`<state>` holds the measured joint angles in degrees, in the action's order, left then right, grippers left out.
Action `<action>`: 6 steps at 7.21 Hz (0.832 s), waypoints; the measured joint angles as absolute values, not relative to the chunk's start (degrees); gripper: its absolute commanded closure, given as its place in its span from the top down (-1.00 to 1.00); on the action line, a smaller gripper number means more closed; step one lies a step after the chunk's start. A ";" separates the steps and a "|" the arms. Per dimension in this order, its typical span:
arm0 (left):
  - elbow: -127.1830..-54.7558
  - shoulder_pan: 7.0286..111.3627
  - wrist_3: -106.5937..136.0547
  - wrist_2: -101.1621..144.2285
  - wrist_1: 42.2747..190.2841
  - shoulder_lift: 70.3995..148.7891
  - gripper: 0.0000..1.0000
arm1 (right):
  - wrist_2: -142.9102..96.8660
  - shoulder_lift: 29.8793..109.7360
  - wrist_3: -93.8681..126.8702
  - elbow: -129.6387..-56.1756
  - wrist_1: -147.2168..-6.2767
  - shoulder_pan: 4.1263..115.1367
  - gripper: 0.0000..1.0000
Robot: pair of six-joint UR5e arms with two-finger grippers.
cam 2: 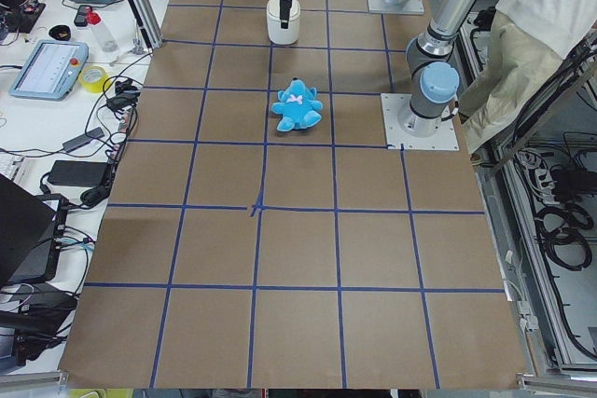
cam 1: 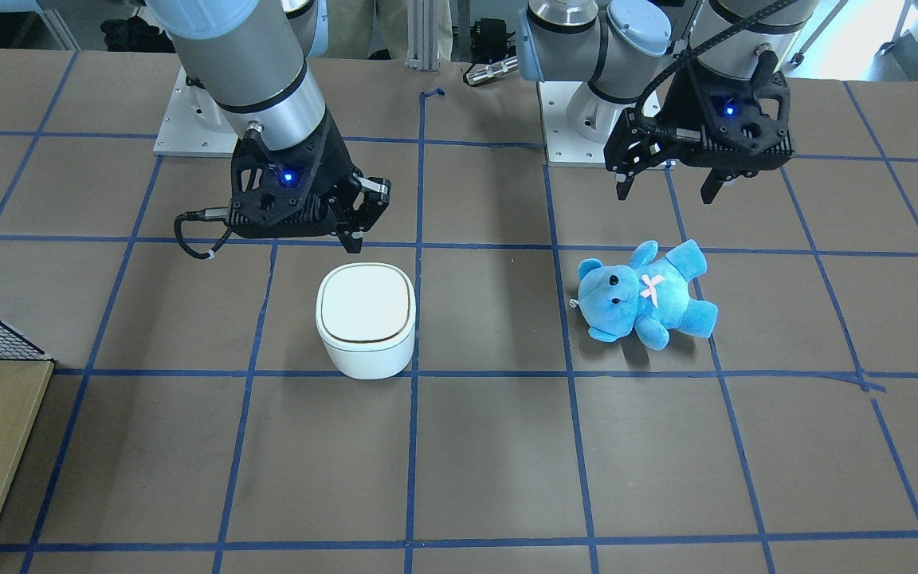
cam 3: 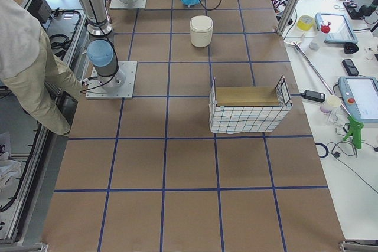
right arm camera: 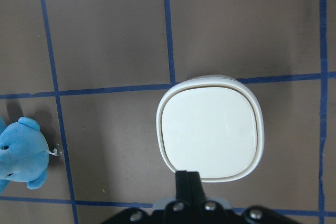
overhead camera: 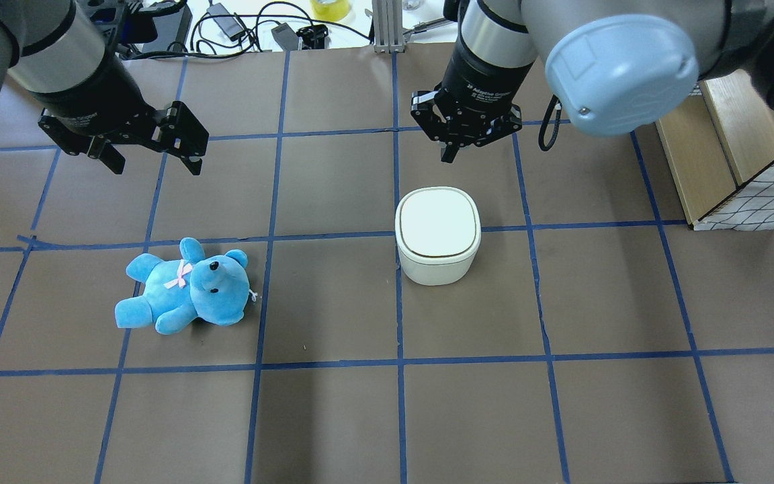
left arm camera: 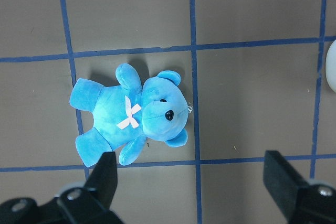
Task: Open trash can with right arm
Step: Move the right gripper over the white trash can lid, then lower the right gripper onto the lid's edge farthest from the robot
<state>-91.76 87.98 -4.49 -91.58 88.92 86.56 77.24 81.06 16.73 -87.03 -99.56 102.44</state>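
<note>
right gripper (overhead camera: 447, 154) hangs over the table (overhead camera: 333, 417) with its jaws pressed together into one narrow black tip, nothing between them. the trash can (overhead camera: 437, 263) stands on the table just ahead of and below that tip, upright, not touching it. in the right wrist view the near edge of the lid (right arm camera: 210, 129) sits right past the tip, roughly centred on it. shut jaws probably serve as a single poker, to press the lid or catch its edge, better than two spread fingers that would straddle it. lining up on the near edge fits that, though which side has the hinge can't be told.

the can is a smooth white plastic tub, rounded-square, walls tapering slightly toward the base. the lid is flat, matte, lying flush, with a thin dark seam all round, so it's closed and the opening isn't started. hard slick plastic and a light tub, so it'll likely slide if pushed sideways; a downward press looks safer.

left gripper (overhead camera: 156, 163) has its jaws spread wide and empty, parked above a blue teddy (overhead camera: 182, 286) that lies on its back below and a little ahead of them. soft fuzzy plush, pink ribbon cross on chest, well apart from the right jaws.
</note>
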 measured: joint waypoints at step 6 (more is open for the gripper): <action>-91.76 87.98 -4.51 -91.58 88.94 86.57 1.00 | 82.00 77.32 16.00 -95.53 -107.87 101.87 -1.00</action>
